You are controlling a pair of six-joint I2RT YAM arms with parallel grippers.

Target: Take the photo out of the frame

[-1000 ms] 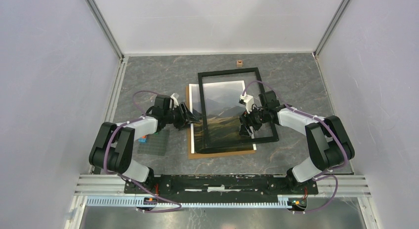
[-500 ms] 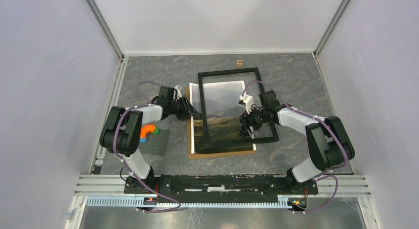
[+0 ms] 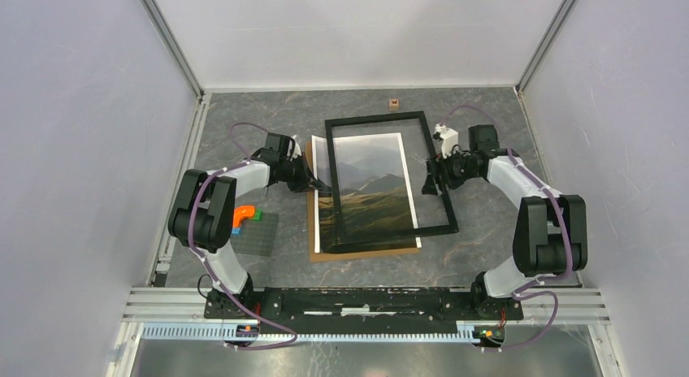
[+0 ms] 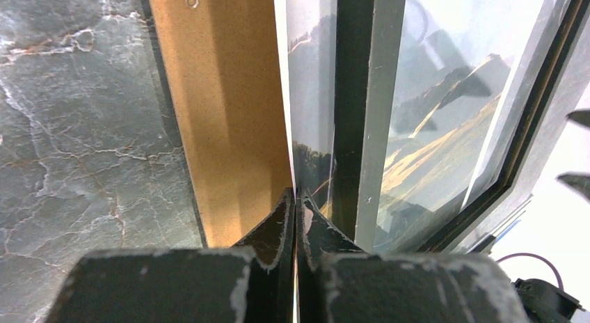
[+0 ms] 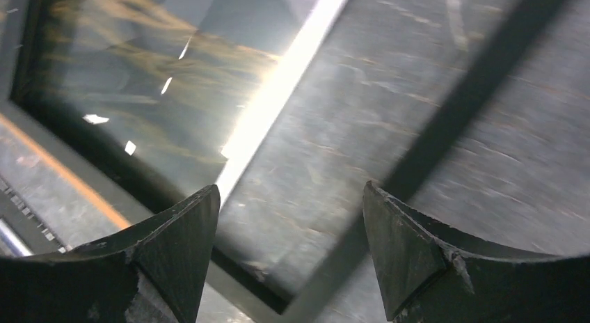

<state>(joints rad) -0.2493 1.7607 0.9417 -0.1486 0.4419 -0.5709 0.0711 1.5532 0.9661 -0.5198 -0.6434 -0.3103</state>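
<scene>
The black-bordered frame (image 3: 375,117) lies askew on top of the photo (image 3: 366,190), a mountain print with a thin white edge that sticks out past the frame's left side. My left gripper (image 3: 315,184) is shut on that white left edge; in the left wrist view its fingertips (image 4: 296,198) pinch the photo (image 4: 309,93) between the brown backing board (image 4: 222,93) and the frame's border (image 4: 351,93). My right gripper (image 3: 429,182) hangs open over the frame's right border. In the blurred right wrist view, that border (image 5: 445,128) runs between the spread fingers (image 5: 202,211).
The brown backing board (image 3: 366,253) shows under the photo's near edge. A dark grey baseplate (image 3: 253,235) with an orange brick (image 3: 240,216) sits to the left of it. A small wooden block (image 3: 394,103) lies by the back wall. Enclosure walls stand close on both sides.
My left gripper has slid up along the photo's left edge and closed on it. The right gripper has moved from over the glass out to the frame's right border.
</scene>
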